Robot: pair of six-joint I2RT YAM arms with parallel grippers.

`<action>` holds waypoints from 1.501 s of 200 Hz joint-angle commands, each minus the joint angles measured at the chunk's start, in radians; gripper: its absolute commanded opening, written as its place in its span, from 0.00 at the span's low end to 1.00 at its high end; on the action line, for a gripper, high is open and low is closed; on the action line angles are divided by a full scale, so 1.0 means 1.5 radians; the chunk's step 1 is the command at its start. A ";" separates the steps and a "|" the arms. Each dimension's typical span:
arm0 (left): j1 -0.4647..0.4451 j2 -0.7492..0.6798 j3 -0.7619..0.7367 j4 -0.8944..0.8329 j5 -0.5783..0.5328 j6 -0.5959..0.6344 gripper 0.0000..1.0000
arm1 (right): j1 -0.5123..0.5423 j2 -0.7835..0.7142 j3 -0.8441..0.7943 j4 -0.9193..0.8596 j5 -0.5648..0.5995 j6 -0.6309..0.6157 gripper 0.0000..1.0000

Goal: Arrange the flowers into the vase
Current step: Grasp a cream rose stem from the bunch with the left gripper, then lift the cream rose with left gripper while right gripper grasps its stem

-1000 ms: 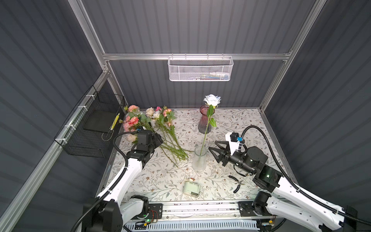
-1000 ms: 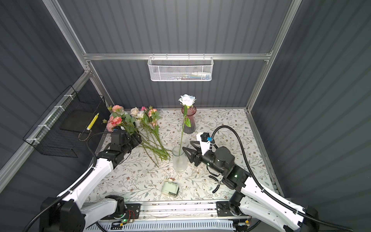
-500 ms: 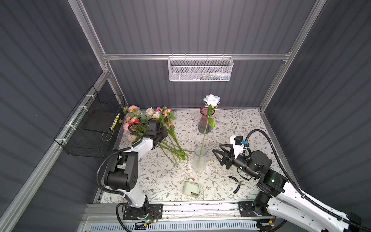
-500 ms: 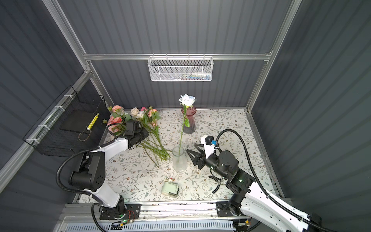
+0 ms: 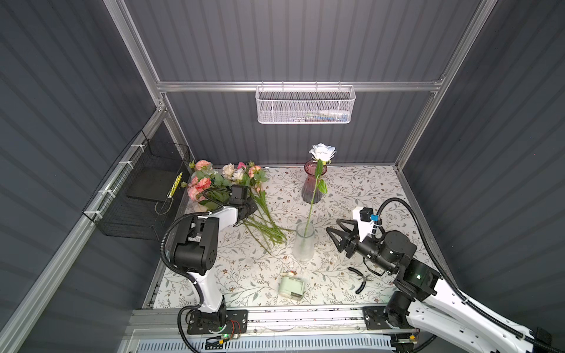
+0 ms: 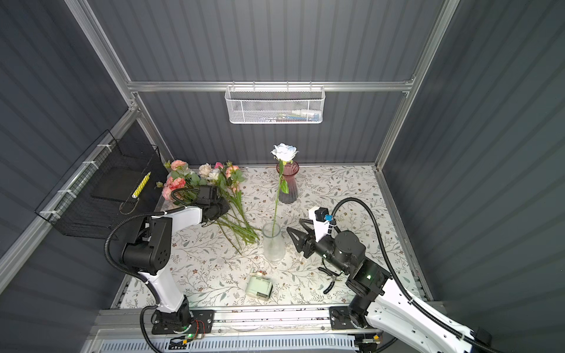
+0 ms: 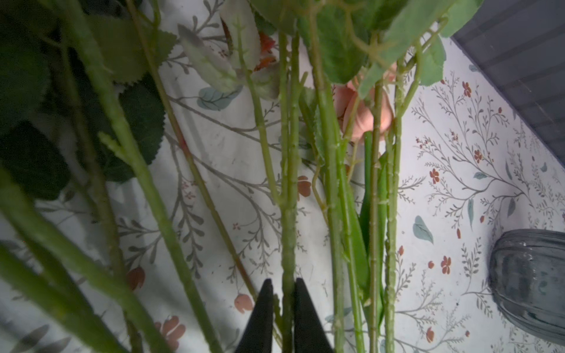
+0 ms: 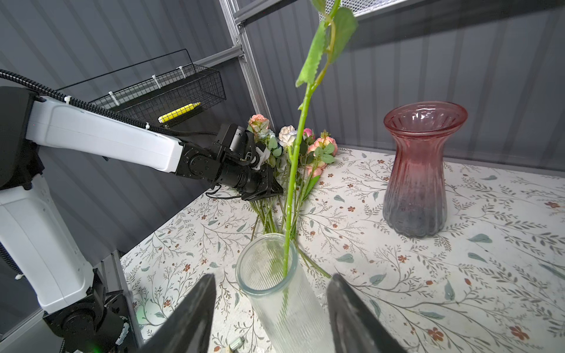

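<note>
I am pinching one thin green stem (image 7: 287,214) in my left gripper (image 7: 283,284), jaws almost closed on the bare lower stalk. I am judging it light, springy and slightly slick. The other flowers (image 5: 241,183) are lying heaped around it. My right gripper (image 8: 272,276) is hanging open and empty just beside the clear vase (image 8: 293,311), which is holding a white rose (image 5: 321,152).

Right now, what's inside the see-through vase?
Just one flower: a white rose, with its long green stem standing in the clear vase. Nothing else shows inside. The ribbed glass blurs the bottom of the stem, so where it rests can't be seen.
</note>
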 commanded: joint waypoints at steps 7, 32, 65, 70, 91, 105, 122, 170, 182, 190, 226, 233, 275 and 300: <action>0.005 -0.011 0.026 -0.037 -0.029 0.025 0.02 | 0.002 -0.009 -0.001 -0.006 0.010 -0.001 0.61; 0.004 -0.031 0.038 -0.055 -0.040 0.036 0.00 | 0.002 -0.008 -0.001 -0.004 0.011 -0.002 0.61; -0.010 -0.115 0.041 -0.067 -0.062 0.056 0.00 | 0.002 -0.010 0.000 -0.007 0.012 -0.002 0.60; -0.020 -0.134 0.043 -0.074 -0.077 0.066 0.00 | 0.002 -0.011 -0.001 -0.008 0.012 -0.002 0.60; -0.080 -0.212 0.041 -0.116 -0.165 0.110 0.00 | 0.003 -0.011 -0.002 -0.007 0.013 -0.002 0.60; -0.078 -0.205 0.042 -0.176 -0.211 0.094 0.00 | 0.002 -0.013 -0.006 -0.002 0.015 0.000 0.60; -0.057 -0.149 0.081 -0.277 -0.250 0.079 0.00 | 0.002 -0.013 -0.011 0.010 0.015 0.003 0.61; -0.154 -0.270 0.072 -0.209 -0.409 0.141 0.00 | 0.002 -0.011 -0.003 0.005 0.006 0.010 0.61; -0.156 -0.301 0.073 -0.210 -0.416 0.135 0.00 | 0.002 -0.014 -0.003 0.005 0.006 0.011 0.61; -0.157 -0.325 0.069 -0.210 -0.418 0.130 0.00 | 0.003 -0.015 -0.003 0.005 0.006 0.013 0.61; -0.159 -0.457 0.033 -0.176 -0.366 0.116 0.00 | 0.002 -0.033 0.009 -0.003 0.000 0.021 0.63; -0.159 -0.483 0.031 -0.169 -0.339 0.115 0.00 | 0.002 -0.036 0.016 -0.006 -0.006 0.020 0.63; -0.159 -0.628 0.003 -0.082 -0.064 0.127 0.00 | 0.003 -0.069 0.057 -0.003 -0.109 0.005 0.63; -0.159 -0.679 0.008 -0.053 0.084 0.120 0.00 | 0.007 -0.056 0.118 -0.033 -0.200 0.004 0.62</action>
